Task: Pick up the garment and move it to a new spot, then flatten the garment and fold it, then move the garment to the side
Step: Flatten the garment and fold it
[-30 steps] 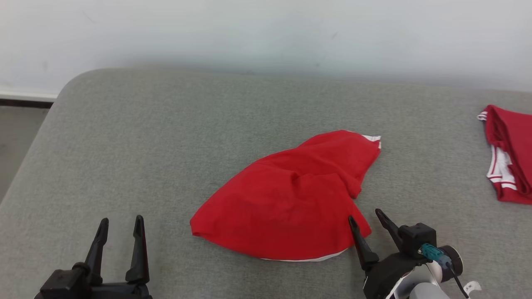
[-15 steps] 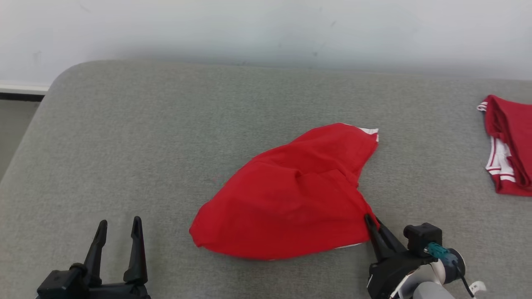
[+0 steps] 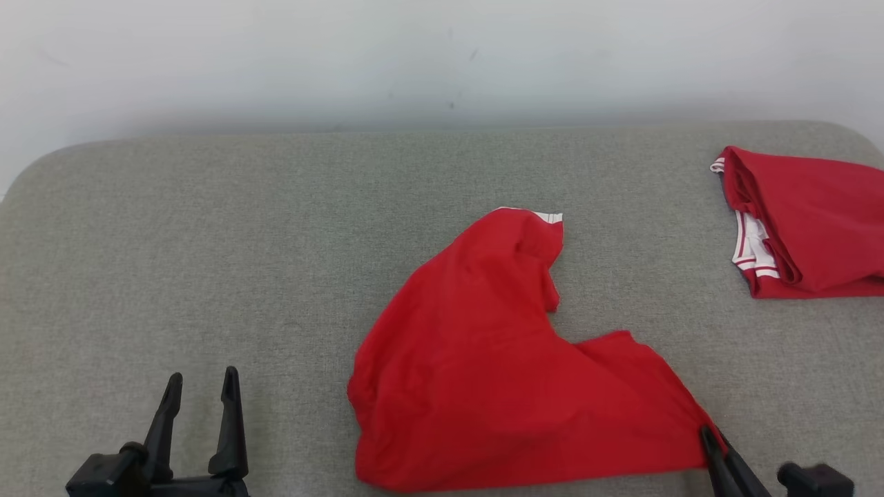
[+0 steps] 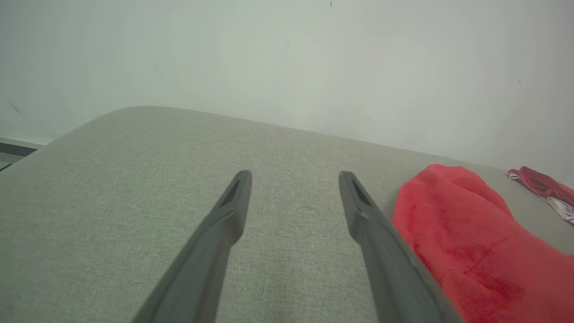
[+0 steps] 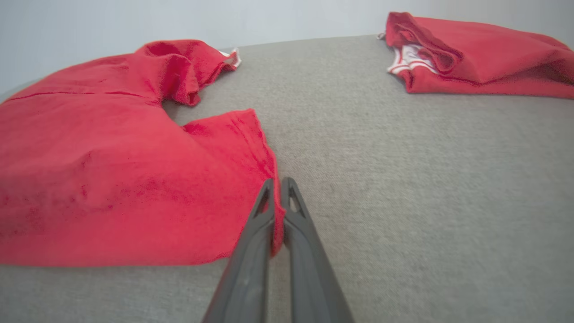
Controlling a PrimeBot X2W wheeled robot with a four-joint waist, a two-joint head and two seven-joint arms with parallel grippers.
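The garment is a red cloth with white trim, lying crumpled on the grey padded table. It also shows in the right wrist view and at the right of the left wrist view. My right gripper is shut on the garment's near right corner at the bottom right of the head view; red cloth is pinched between its two fingers. The cloth is stretched out toward that corner. My left gripper is open at the lower left, apart from the garment, with nothing between its fingers.
A second red garment with white striped trim lies folded at the table's far right. A pale wall runs behind the table. Bare grey surface spreads to the left and far side of the garment.
My right gripper went from open to shut on the garment's near right corner and has pulled it toward the near right, stretching the cloth. The head camera has turned to the right. The left gripper stays open.
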